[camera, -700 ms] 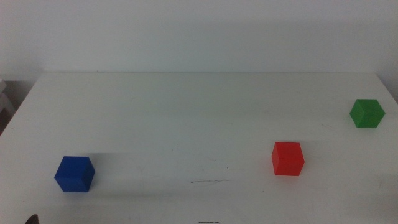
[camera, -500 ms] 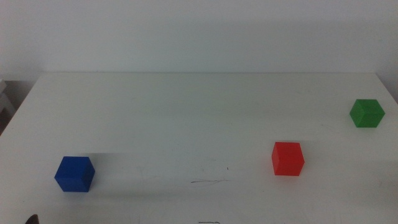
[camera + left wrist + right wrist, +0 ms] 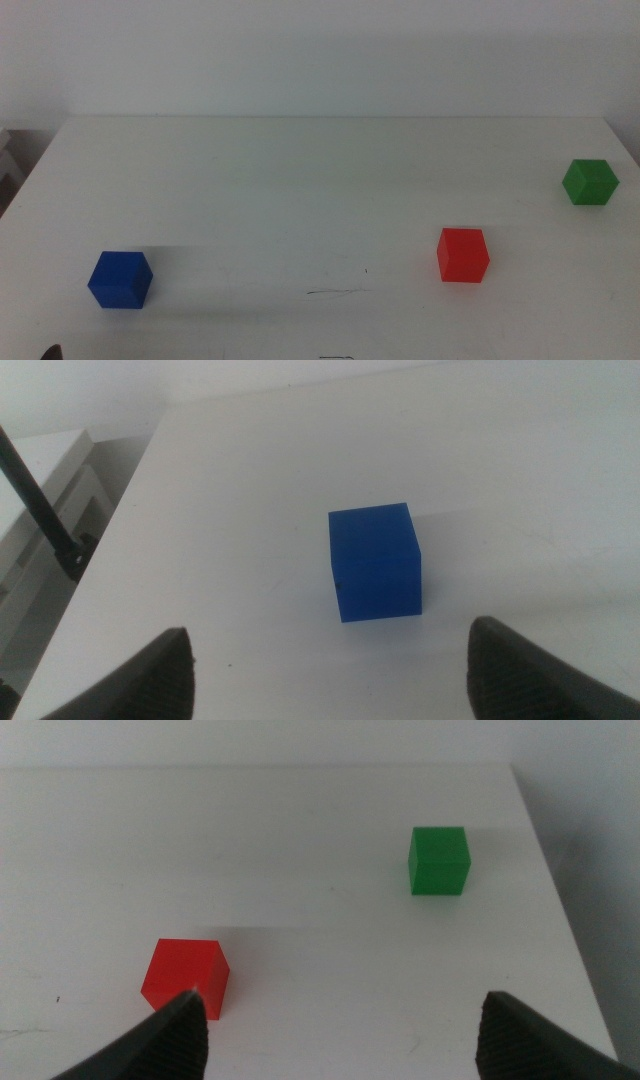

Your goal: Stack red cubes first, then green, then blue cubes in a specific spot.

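Nothing stacked yet. Pen-line mark [image 3: 338, 292] on white tabletop [image 3: 300, 180] is landmark. Red cube [image 3: 463, 255] sits near mark, to its right. Green cube [image 3: 589, 182] farther right, well apart. Blue cube [image 3: 120, 279] far left of mark. Right pincer [image 3: 340, 1020] wide open, holding nothing; red cube just ahead by one jaw, so right arm is nearer. Left pincer [image 3: 330, 660] open, waits facing blue cube.
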{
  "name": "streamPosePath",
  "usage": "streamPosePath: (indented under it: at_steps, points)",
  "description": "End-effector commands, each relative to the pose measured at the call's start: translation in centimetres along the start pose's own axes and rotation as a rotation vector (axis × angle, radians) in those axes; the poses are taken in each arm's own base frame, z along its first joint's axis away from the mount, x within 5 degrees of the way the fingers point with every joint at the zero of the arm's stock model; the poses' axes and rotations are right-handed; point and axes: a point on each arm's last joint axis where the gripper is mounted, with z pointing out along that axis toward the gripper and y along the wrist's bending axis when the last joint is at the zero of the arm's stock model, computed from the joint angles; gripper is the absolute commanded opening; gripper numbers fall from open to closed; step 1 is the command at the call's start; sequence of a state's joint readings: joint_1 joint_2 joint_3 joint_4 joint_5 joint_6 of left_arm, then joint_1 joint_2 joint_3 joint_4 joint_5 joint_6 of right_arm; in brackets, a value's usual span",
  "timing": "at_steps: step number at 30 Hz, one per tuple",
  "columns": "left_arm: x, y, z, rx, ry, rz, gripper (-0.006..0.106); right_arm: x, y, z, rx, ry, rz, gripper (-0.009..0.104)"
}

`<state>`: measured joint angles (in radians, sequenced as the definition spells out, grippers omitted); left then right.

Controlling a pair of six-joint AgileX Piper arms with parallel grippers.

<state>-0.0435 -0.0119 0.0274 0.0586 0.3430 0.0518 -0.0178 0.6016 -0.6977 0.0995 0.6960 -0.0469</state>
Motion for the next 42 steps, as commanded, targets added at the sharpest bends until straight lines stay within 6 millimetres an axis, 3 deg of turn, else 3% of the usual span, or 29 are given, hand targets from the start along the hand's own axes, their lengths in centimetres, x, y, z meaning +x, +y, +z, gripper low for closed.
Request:
streamPosePath:
  at_steps: [1,7,13,18,24,28,35,42]
  points:
    - [-0.8,0.0,-0.2,0.0,-0.099,-0.016,0.093,-3.2,0.0,0.9,0.002,-0.02,0.013,0.094]
    - [-0.8,0.0,-0.2,0.0,-0.099,-0.016,0.093,-7.3,1.0,5.2,-0.046,0.25,0.05,0.094]
    - [-0.8,0.0,-0.2,0.0,-0.099,-0.016,0.093,-8.8,4.5,9.7,-0.138,0.438,-0.042,0.094]
    - [-0.8,0.0,-0.2,0.0,-0.099,-0.016,0.093,-8.6,7.6,13.2,-0.192,0.537,-0.022,0.094]
    - [-0.8,0.0,-0.2,0.0,-0.099,-0.016,0.093,-8.4,9.2,18.2,-0.068,0.724,0.137,0.094]
    - [-0.8,0.0,-0.2,0.0,-0.099,-0.016,0.093,-7.1,10.4,21.0,-0.022,0.794,0.115,0.094]
    - [-0.8,0.0,-0.2,0.0,-0.099,-0.016,0.093,-5.1,12.1,23.5,-0.022,0.825,0.058,0.094]
    - [-0.8,0.0,-0.2,0.0,-0.099,-0.016,0.093,-4.1,12.1,25.1,0.004,0.834,0.029,0.094]
